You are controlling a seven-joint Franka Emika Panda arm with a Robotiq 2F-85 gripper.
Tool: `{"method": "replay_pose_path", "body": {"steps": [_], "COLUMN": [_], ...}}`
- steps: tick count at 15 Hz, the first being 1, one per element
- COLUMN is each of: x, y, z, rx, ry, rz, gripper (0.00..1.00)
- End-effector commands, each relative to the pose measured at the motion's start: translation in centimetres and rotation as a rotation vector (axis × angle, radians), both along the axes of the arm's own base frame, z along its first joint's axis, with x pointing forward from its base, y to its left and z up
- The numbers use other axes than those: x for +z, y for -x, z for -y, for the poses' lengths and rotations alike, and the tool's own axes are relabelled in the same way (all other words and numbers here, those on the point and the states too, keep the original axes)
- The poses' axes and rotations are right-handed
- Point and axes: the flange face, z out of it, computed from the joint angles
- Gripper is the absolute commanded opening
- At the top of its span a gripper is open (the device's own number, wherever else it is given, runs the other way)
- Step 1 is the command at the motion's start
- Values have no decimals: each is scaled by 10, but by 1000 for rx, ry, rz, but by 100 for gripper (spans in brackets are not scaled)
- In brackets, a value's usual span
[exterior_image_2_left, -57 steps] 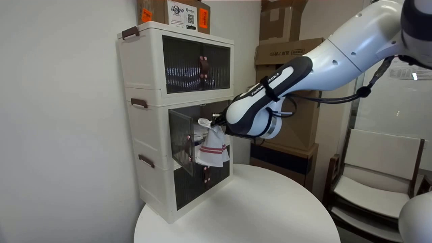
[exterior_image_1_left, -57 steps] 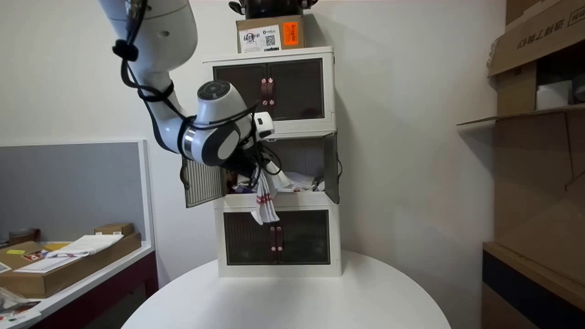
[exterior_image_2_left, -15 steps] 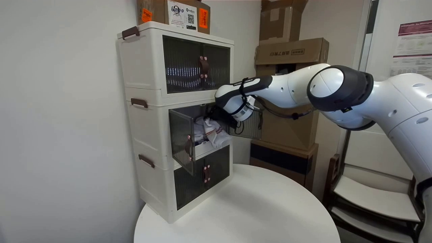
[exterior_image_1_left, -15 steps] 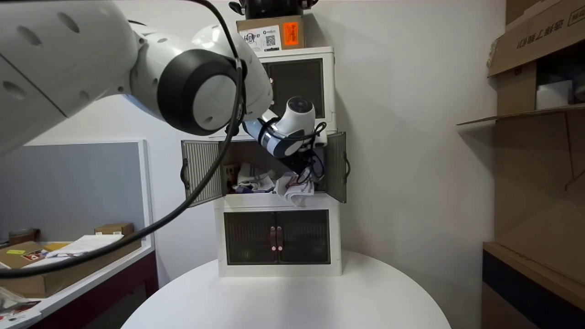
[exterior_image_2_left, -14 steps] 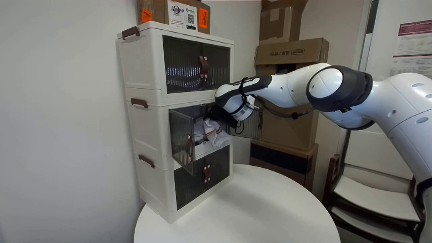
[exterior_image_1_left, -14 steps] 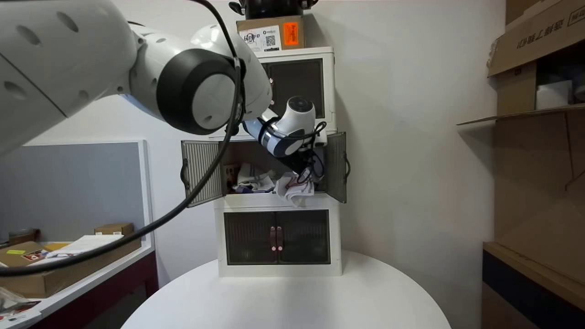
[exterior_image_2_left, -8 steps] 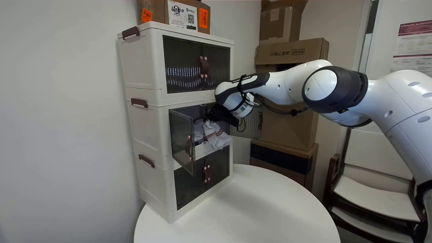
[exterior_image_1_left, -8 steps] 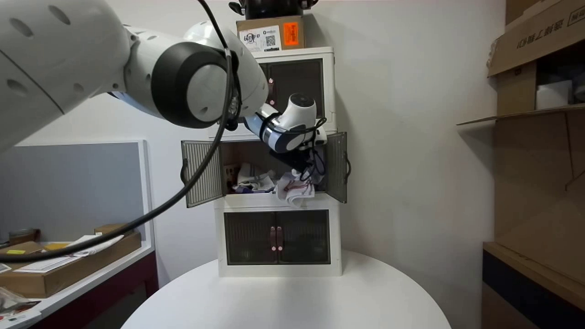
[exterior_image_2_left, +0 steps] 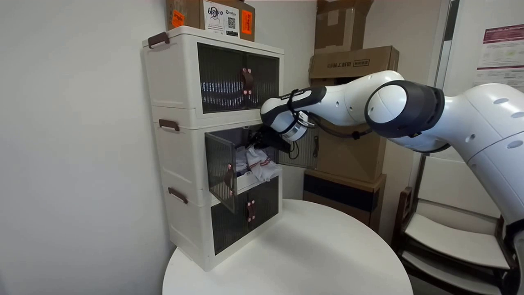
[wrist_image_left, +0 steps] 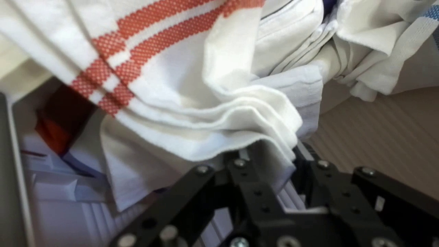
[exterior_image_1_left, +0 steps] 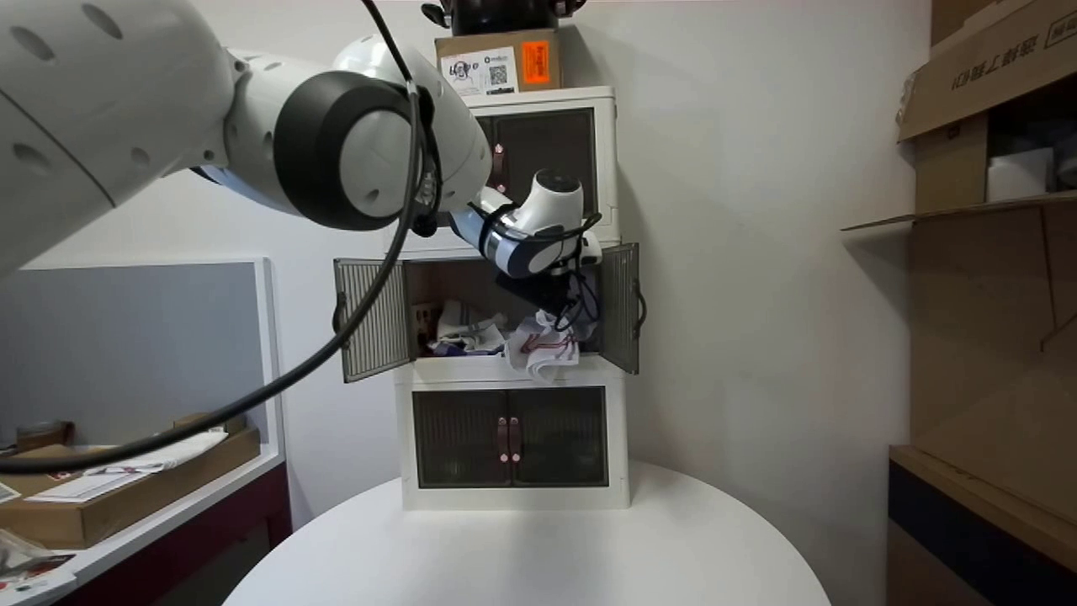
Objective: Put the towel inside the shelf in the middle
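in an exterior view, the white red-striped cloth towel (exterior_image_1_left: 543,349) lies toward five o'clock in the white plastic middle shelf (exterior_image_1_left: 458,369), the black two-fingered gripper (wrist_image_left: 270,154) spread loosely about its folds; judged light and limp, best pinched at its overhanging hem.

In both exterior views the light is bright, soft and even. It seems to come from above, because there is a shadow on the wall (exterior_image_1_left: 740,337) under the flap (exterior_image_1_left: 951,212). The cabinet (exterior_image_1_left: 458,371) leaves a pale shadow beside it. Inside the compartment (exterior_image_1_left: 458,282) it is dimmer. In an exterior view the upper door (exterior_image_2_left: 221,73) shows wavy glare, and the small text on the poster (exterior_image_2_left: 501,57) is too blurred to read. In the wrist view the towel (wrist_image_left: 192,92) is sharp at its stripes, while the lower left is soft, with a violet tint.
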Motion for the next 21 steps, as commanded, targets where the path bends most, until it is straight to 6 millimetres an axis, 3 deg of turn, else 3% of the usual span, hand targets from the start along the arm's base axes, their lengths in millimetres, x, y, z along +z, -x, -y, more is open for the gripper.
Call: {"method": "replay_pose_path", "body": {"steps": [1,6,7,8,14,21], "x": [2,2,2,1,-2,-4], "y": [0,0,0,-1,-6,-4], "z": [0,0,1,2,4,4], "rx": [0,0,-14,-39,-73,-48], "ry": [0,0,13,35,182,200], "rz": [1,1,9,23,125,117], "gripper": [33,33,58,59,99,100]}}
